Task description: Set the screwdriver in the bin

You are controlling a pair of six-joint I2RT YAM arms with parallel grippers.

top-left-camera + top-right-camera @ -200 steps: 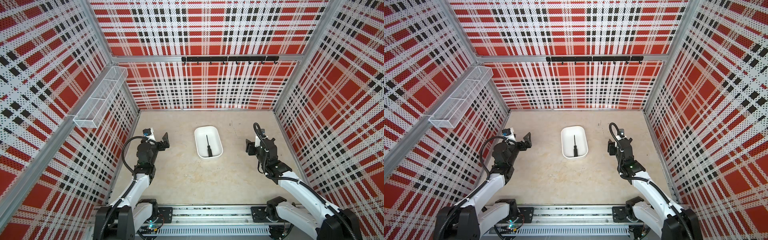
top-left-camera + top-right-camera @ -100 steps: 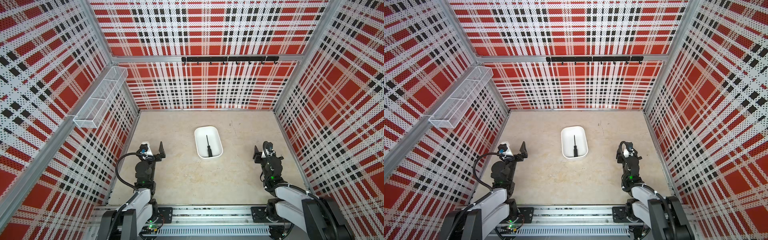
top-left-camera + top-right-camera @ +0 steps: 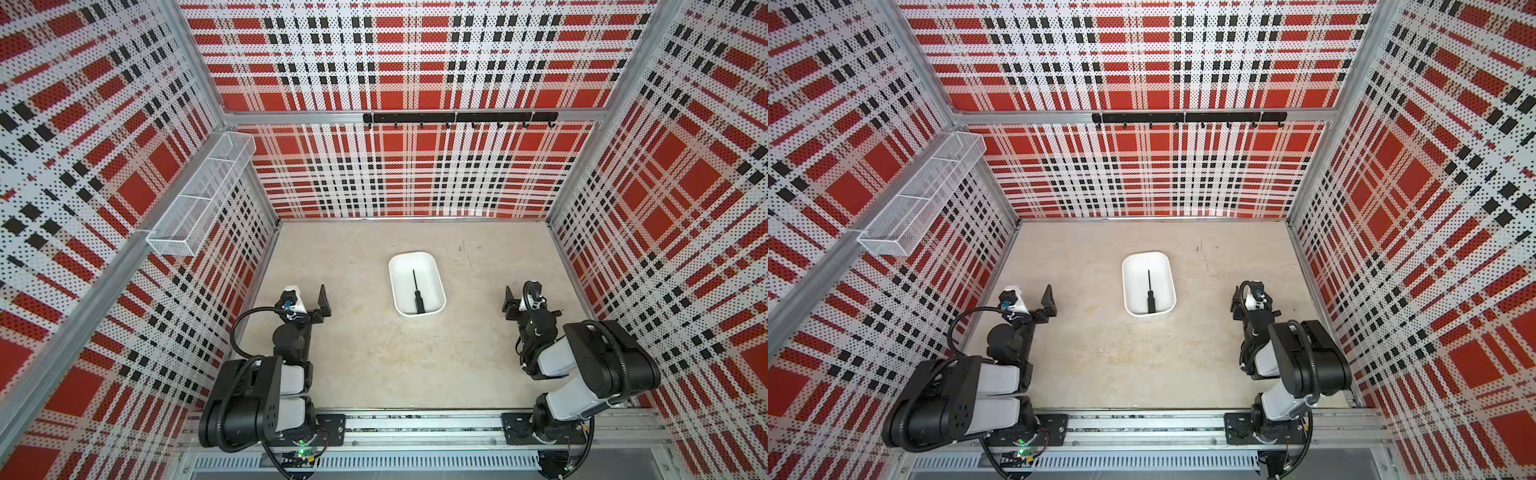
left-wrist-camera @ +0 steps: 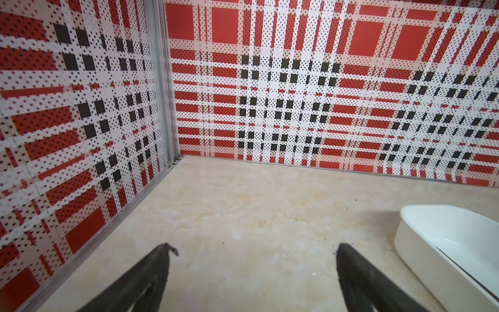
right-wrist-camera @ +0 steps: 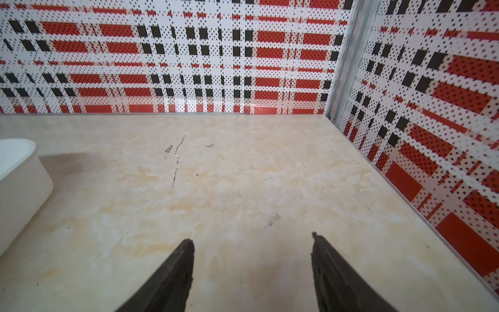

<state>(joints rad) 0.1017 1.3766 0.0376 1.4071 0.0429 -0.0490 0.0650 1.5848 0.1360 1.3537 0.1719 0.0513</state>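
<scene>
The fingers (image 4: 162,259) of the left gripper (image 4: 253,251) stand apart and empty; those of the right gripper (image 5: 252,243) likewise, both arms folded low near the front rail over the bench (image 3: 374,365). Farther back, the slim black screwdriver (image 3: 417,293) lies inside the white bin (image 3: 436,270), handle nearest.

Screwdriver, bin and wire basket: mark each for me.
screwdriver (image 3: 418,302), a top view, on its black handle.
bin (image 3: 395,281), a top view, on its left inner wall.
wire basket (image 3: 195,198), a top view, on its mesh middle compartment.
</scene>
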